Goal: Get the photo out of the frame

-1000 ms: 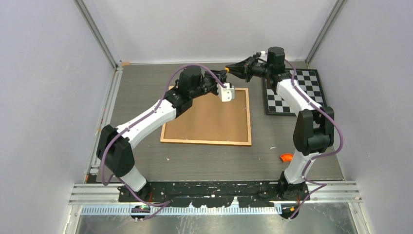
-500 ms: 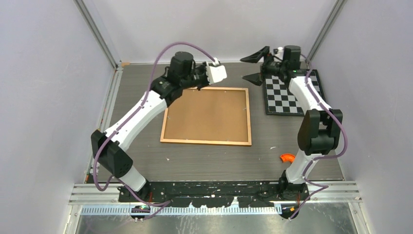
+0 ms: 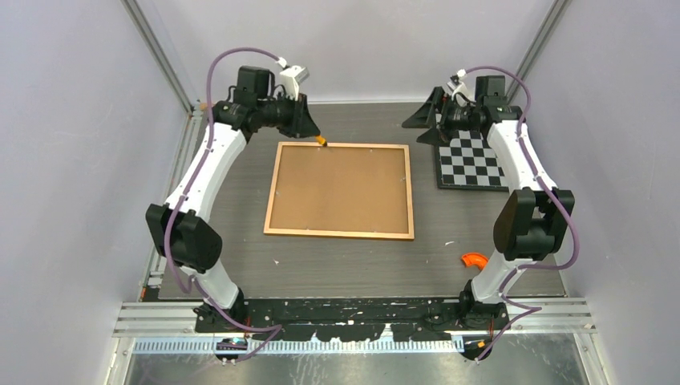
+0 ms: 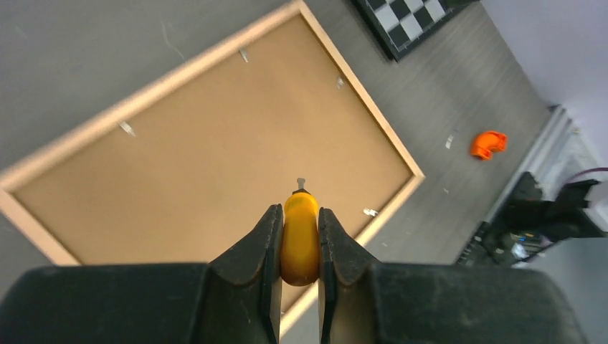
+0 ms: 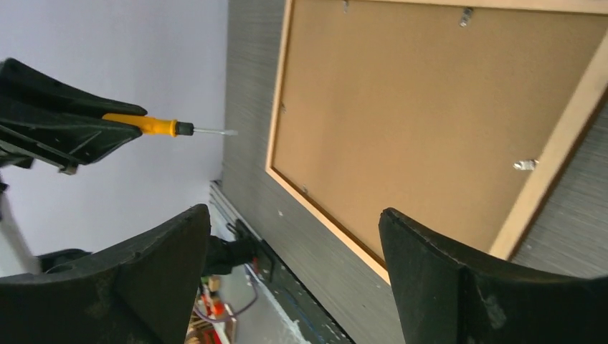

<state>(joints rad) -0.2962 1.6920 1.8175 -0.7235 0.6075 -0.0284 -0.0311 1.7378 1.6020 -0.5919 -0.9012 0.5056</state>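
The frame (image 3: 341, 188) lies face down in the middle of the table, its plain brown back up, with small metal clips (image 4: 127, 128) along the edges. The photo is hidden beneath that back. My left gripper (image 3: 314, 132) hovers over the frame's far edge, left of the middle, shut on a small orange-handled screwdriver (image 4: 300, 236) whose tip points down at the backing (image 4: 215, 136). My right gripper (image 3: 422, 127) hangs open and holds nothing, off the frame's far right corner. In its wrist view the fingers (image 5: 165, 251) are wide apart, facing the screwdriver (image 5: 147, 124) and frame (image 5: 430, 107).
A black-and-white checkerboard (image 3: 473, 160) lies to the right of the frame, under the right arm. A small orange curved piece (image 3: 472, 259) sits on the table near the right arm's base. Grey walls close in the table on three sides.
The right gripper opened and drew back to the right. The left arm moved a short way left along the frame's far edge, carrying the screwdriver.
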